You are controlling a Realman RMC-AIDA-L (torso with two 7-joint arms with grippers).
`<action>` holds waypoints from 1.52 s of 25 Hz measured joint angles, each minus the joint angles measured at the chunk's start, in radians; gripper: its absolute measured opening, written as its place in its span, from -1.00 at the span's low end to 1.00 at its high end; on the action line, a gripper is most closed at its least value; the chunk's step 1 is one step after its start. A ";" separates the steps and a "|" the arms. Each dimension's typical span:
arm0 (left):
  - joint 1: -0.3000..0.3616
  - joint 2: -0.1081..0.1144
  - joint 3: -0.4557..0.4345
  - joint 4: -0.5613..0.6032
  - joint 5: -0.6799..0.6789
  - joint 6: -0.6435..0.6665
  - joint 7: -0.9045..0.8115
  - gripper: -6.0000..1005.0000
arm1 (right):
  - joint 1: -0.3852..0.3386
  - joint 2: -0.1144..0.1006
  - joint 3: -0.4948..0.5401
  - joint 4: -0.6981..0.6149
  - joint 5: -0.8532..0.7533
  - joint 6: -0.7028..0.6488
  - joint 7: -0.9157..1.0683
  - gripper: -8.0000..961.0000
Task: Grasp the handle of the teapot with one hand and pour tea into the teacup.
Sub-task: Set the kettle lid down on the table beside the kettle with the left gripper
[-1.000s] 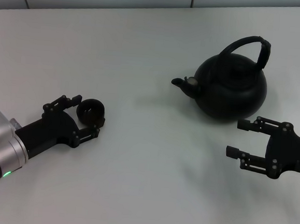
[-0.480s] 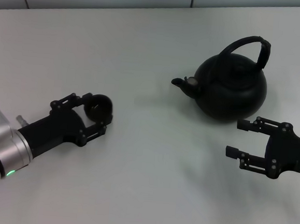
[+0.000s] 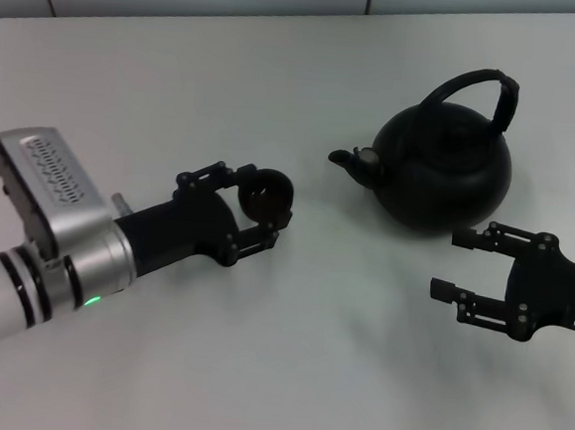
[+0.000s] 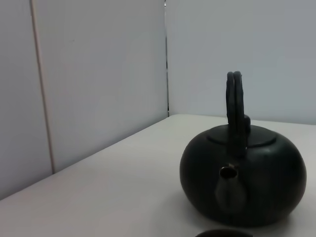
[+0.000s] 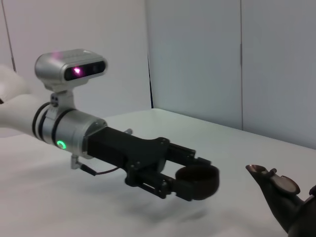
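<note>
The table (image 3: 279,65) is a plain pale surface, and everything is placed here from the teapot (image 3: 446,168), which sits toward its far right side. The teapot is large, round and matte black; it looks heavy and rigid, likely heavier still with tea inside, so it should swing under its hoop once lifted. Its spout (image 3: 349,161) points toward the robot's left. The handle (image 3: 477,88) arches over the lid, and the thicker wrapped stretch on the side away from the spout looks like the surest place to grip; the smooth body offers no hold.

The right claw (image 3: 458,263) hovers just in front of the teapot's near side, fingers spread wide and empty.

The left claw (image 3: 268,209) is off the spout side of the teapot, well apart from it, closed around the teacup (image 3: 268,195) and holding it above the table. The teacup is tiny, dark and handleless, probably light and brittle, so a gentle grip on its wall suits it.
</note>
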State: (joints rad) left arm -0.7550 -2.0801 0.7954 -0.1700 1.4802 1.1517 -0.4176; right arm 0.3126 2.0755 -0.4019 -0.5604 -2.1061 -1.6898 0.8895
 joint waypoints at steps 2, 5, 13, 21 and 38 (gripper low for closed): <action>0.000 0.000 0.000 0.000 0.000 0.000 0.000 0.39 | 0.000 0.000 0.000 0.001 0.000 -0.001 0.000 0.46; -0.018 0.000 -0.010 -0.021 0.000 -0.025 0.020 0.39 | -0.001 0.000 0.000 0.002 0.000 0.000 -0.001 0.46; -0.004 0.000 -0.023 -0.043 0.000 -0.097 0.055 0.40 | -0.003 0.000 0.000 0.002 0.000 -0.001 -0.002 0.46; 0.004 0.000 -0.066 -0.073 0.000 -0.112 0.106 0.40 | -0.002 0.000 0.000 0.002 0.000 -0.005 -0.003 0.46; 0.005 0.000 -0.099 -0.077 0.035 -0.128 0.091 0.50 | 0.003 0.001 0.000 0.003 0.000 -0.007 -0.003 0.46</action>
State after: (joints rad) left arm -0.7500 -2.0800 0.6961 -0.2471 1.5147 1.0235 -0.3264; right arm 0.3160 2.0760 -0.4019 -0.5573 -2.1062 -1.6967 0.8867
